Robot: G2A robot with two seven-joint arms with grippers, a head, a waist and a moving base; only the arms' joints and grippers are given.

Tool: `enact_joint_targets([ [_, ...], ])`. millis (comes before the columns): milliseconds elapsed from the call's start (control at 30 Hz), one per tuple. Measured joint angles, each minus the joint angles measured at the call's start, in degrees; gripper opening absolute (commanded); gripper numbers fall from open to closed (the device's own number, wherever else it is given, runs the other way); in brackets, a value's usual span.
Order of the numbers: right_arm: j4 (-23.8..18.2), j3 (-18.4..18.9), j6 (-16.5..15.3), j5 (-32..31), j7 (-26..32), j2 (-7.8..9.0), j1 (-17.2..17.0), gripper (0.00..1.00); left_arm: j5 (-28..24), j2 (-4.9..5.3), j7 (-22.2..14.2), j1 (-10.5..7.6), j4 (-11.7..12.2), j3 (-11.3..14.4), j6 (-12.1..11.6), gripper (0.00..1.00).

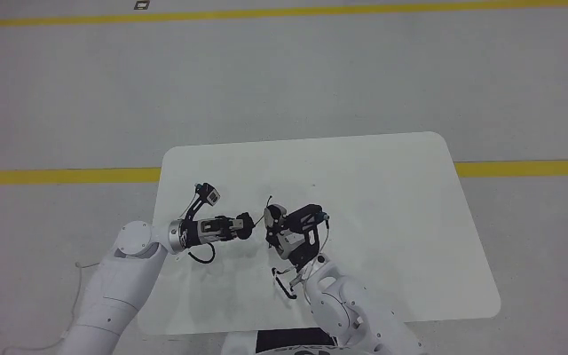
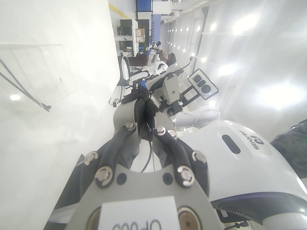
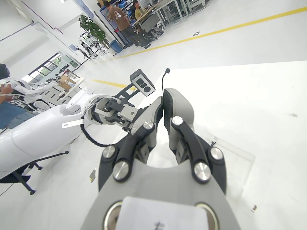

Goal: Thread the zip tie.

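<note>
As right claw [image 3: 163, 99] pinches it, zip tie [image 3: 167, 70] protrudes

The zip tie [image 3: 163, 82] is boxed in well above the table, where the left gripper [image 2: 143, 113] and right gripper [image 3: 163, 111] pinch it from opposite sides, tips nearly touching and arms trailing behind; only its head stands free above them. Beyond the zip tie and to its right the table [image 1: 390, 195] lies open for passage (spare ties [image 2: 46, 107] on a clear sheet [image 2: 48, 68] lie nearer the robot than it).
</note>
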Motion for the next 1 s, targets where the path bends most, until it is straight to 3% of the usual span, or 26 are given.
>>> enact_joint_targets([
  [1000,-0.4,-1.0,-3.6,2.6,-0.8,-0.19,-0.2,0.0,0.0,0.0,0.0,0.0,0.0,0.0,0.0,0.0],
])
